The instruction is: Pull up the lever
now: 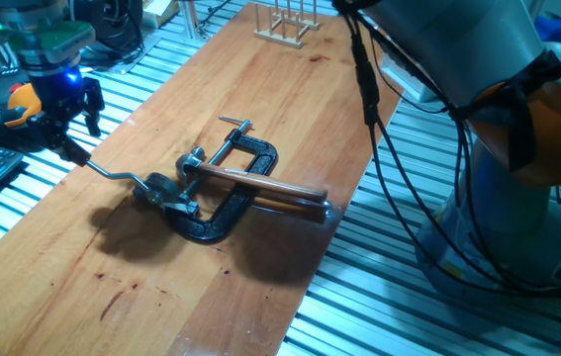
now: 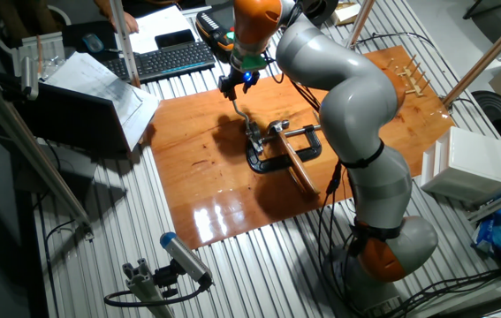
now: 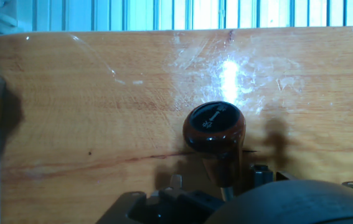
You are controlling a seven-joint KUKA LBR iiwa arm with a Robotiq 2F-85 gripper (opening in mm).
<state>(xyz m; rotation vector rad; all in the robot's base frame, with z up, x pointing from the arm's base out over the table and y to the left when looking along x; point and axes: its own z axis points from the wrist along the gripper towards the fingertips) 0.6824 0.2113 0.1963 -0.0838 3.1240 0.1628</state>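
Observation:
The lever is a thin bent silver arm (image 1: 114, 176) running left from a silver mechanism (image 1: 161, 190) near the middle of the wooden board (image 1: 211, 297). Its dark reddish-brown knob (image 3: 214, 126) fills the centre of the hand view, seen from above. My gripper (image 1: 80, 138) hovers at the knob end of the lever with its black fingers (image 1: 93, 117) spread apart, open, holding nothing. In the other fixed view the gripper (image 2: 237, 91) hangs just over the lever arm (image 2: 245, 116). Whether a finger touches the knob is hidden.
A black C-clamp (image 1: 245, 213) grips the mechanism, and a long brown rod (image 1: 270, 188) lies across it. A wooden rack (image 1: 285, 25) stands at the board's far end. A keyboard (image 2: 166, 57) and papers (image 2: 100, 79) sit beyond the board edge.

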